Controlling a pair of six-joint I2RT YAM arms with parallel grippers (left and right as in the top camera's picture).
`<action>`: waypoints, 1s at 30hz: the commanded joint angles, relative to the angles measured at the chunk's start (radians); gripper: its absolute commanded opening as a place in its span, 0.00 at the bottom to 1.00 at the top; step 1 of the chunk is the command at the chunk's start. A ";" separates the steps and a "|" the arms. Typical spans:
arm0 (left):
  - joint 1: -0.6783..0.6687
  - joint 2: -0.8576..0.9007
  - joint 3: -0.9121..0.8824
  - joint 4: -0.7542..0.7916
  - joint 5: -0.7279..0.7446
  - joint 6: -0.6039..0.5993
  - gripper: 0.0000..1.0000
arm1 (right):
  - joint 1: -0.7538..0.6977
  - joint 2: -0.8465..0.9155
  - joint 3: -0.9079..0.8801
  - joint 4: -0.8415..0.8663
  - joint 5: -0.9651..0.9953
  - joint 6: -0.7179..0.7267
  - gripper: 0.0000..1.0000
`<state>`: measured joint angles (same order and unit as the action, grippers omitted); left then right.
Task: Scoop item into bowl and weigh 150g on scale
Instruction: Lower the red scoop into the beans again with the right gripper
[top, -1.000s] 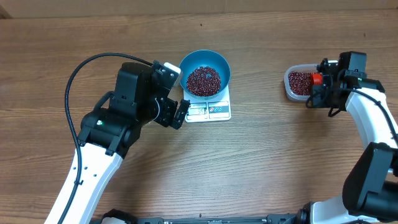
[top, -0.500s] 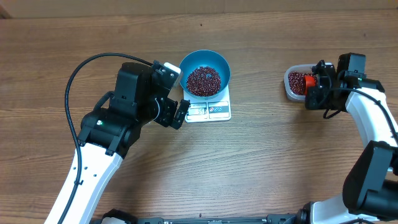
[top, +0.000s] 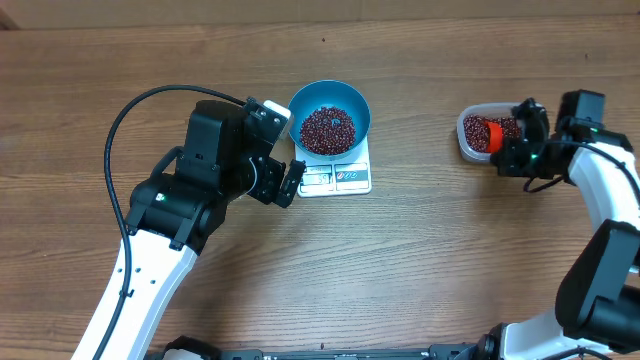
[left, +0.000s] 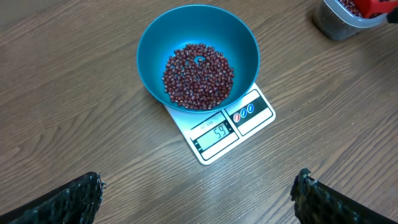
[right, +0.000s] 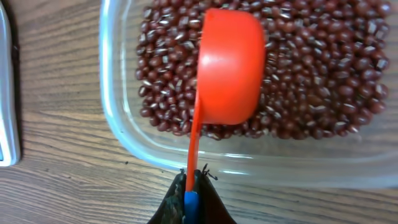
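Scoop (right: 230, 65) moved over tub (right: 118, 124) beans (right: 323, 74), right gripper (right: 191, 186) pinching handle (right: 194, 143), left gripper (left: 199, 198) spread near scale (left: 249, 115).

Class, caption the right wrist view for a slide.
Shut right pincer holds the orange scoop over red beans in the clear tub.

Wood-grain tabletop (top: 420, 260), seen from above: brown boards run left to right across the whole view, with a small dark speck (top: 323, 41) near the far edge. Two things rest directly on the surface. A small flat white scale (left: 231, 127) sits near the centre, with its display and two label panels lined along the edge that faces the robot. The display reads 59. Well apart from it, toward the right side, stands a clear plastic tub (top: 464, 143) with rounded corners. In the right wrist view the grain shows through its see-through wall and rim.
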<state>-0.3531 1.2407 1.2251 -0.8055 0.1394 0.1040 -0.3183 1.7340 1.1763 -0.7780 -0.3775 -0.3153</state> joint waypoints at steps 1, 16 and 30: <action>-0.003 -0.017 0.002 0.000 0.015 -0.006 1.00 | -0.036 0.022 0.001 -0.003 -0.075 -0.006 0.04; -0.003 -0.017 0.002 0.000 0.015 -0.006 0.99 | -0.051 0.077 0.001 -0.033 -0.247 -0.006 0.04; -0.003 -0.017 0.002 0.000 0.015 -0.006 1.00 | -0.103 0.077 0.001 0.010 -0.369 0.005 0.04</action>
<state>-0.3531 1.2407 1.2251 -0.8055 0.1394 0.1043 -0.3939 1.8069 1.1759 -0.7849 -0.6430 -0.3080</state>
